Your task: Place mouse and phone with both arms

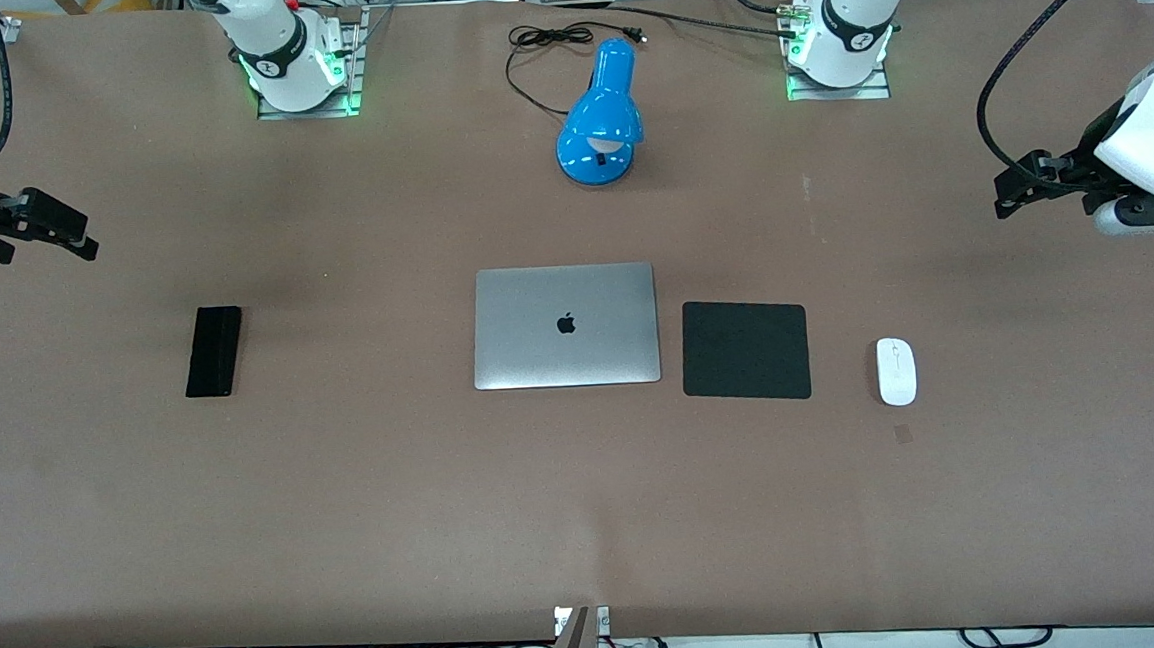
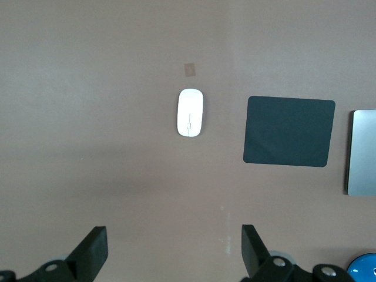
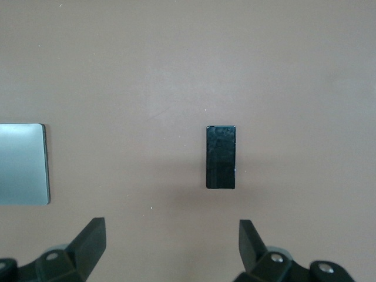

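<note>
The white oval mouse (image 1: 896, 372) lies on the brown table toward the left arm's end, beside the black mouse pad (image 1: 745, 350); it also shows in the left wrist view (image 2: 190, 113). The black phone (image 1: 213, 350) lies flat toward the right arm's end, well apart from the closed laptop (image 1: 565, 326); it shows in the right wrist view (image 3: 220, 157). My left gripper (image 1: 1015, 192) hangs open and empty above bare table at its end (image 2: 173, 252). My right gripper (image 1: 71, 233) hangs open and empty above bare table at its end (image 3: 170, 249).
A closed silver laptop lies mid-table, its edge in both wrist views (image 2: 363, 153) (image 3: 22, 164). A blue desk lamp (image 1: 601, 117) with a black cord (image 1: 540, 51) stands between the arm bases. A small brown patch (image 1: 902, 433) lies just nearer the camera than the mouse.
</note>
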You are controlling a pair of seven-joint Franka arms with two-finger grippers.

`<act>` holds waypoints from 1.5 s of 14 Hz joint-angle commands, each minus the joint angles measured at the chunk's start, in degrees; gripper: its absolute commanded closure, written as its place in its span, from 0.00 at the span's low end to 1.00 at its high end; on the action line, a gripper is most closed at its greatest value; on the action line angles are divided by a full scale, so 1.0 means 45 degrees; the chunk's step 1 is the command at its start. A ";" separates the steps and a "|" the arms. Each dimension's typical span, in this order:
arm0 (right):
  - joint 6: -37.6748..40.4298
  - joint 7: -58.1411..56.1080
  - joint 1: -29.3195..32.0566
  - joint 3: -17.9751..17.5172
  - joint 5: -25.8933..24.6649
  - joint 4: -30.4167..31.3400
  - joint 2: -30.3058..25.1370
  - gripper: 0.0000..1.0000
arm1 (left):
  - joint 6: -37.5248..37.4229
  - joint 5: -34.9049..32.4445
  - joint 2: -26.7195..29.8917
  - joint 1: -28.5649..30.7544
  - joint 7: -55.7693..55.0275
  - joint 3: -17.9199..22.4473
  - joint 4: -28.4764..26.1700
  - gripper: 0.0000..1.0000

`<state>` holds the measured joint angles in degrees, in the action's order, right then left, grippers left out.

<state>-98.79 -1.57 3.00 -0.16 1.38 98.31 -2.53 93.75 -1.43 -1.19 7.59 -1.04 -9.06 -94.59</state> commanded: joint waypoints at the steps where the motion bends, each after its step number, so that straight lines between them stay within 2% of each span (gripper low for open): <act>1: 0.0099 0.0037 0.0133 -0.0141 0.0006 0.0263 -0.0298 0.00 | -0.0248 0.0180 -0.0067 0.0111 0.0095 -0.0077 0.0279 0.00; 12: -0.0135 0.0095 0.0172 -0.0141 -0.0092 0.0224 0.0325 0.00 | -0.0248 0.0200 -0.0087 0.0092 0.0095 -0.0018 0.0279 0.00; 15: -0.0272 0.0231 -0.0061 -0.0160 -0.1065 0.0283 0.0833 0.00 | -0.0268 0.0160 -0.0243 0.0091 0.0095 -0.0038 0.0279 0.00; 17: -0.0466 0.0290 -0.0062 -0.0141 -0.1108 0.0303 0.1359 0.00 | -0.0403 0.0064 -0.1078 0.0072 0.0075 -0.0038 0.0298 0.00; 21: -0.1090 0.0369 0.0035 -0.0063 -0.1108 0.0380 0.2666 0.00 | -0.1224 0.0063 -0.1842 0.0072 0.0075 -0.0018 0.1001 0.00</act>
<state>-101.88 -1.01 2.86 -0.41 -2.69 99.71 6.82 90.87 -1.42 -6.86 7.61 -1.04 -8.94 -93.63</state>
